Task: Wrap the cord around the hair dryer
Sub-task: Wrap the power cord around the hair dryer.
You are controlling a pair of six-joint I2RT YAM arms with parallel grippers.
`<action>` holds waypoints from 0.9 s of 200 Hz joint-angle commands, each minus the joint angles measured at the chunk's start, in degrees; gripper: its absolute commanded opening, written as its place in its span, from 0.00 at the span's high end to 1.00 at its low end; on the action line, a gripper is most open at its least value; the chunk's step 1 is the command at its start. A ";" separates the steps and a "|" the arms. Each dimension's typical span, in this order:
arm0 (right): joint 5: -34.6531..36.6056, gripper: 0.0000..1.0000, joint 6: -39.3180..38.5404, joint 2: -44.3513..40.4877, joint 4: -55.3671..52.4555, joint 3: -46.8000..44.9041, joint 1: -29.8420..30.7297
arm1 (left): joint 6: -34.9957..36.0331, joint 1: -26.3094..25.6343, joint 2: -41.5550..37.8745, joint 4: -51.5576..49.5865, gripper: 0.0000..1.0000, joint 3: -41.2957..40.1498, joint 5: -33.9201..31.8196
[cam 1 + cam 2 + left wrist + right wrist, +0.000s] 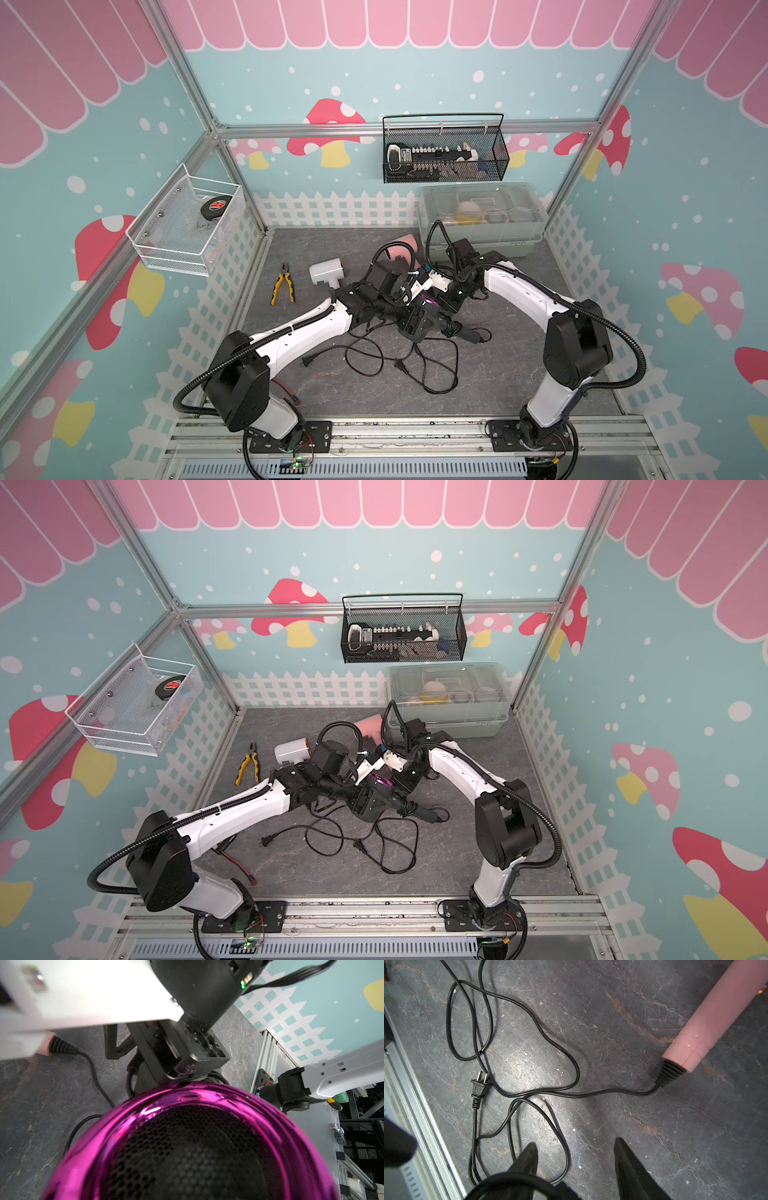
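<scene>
Holding the hair dryer (428, 300) near the table's centre, my left gripper (415, 320) looks to be grasping its black barrel. The fingers are hidden, but the magenta rear grille fills that wrist view. The right gripper (575, 1142) hangs just beside it, jaws spread, nothing between them.

By my read the wrapping is well under way, though cord (579, 1073) still sprawls in loose loops toward 6 o'clock. Two plugs show down there, one of them (478, 1086) in the right wrist view, so strands from more than one dryer are mixed and I cannot tell which is ours.

Next call: trace our strand, pinch it close to the handle, and lead it round without dragging the neighbour's.

The grey marbled table (519, 353) is busy: pliers (282, 284) at 9 o'clock, white dryer (326, 270) at 10, pink dryer (716, 1018) at 12, clear bin (482, 216) at 1. Mushroom-print walls carry two wire baskets.
</scene>
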 commanded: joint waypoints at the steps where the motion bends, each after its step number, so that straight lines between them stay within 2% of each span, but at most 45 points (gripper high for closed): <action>1: -2.97 0.37 -1.62 -1.07 -1.19 -1.18 0.84 | -0.45 0.27 0.23 6.18 1.00 3.81 2.10; 127: 2.29 0.14 0.51 -2.55 0.55 -2.93 0.83 | -2.01 0.66 -0.24 9.10 1.00 2.94 2.89; 153: 2.91 0.02 0.96 -3.20 1.16 -2.99 0.83 | -1.99 0.75 -0.47 9.36 1.00 2.82 2.89; 180: 2.35 0.01 1.01 -3.74 1.29 -2.68 0.82 | -2.41 0.87 -0.82 10.11 1.00 2.34 2.68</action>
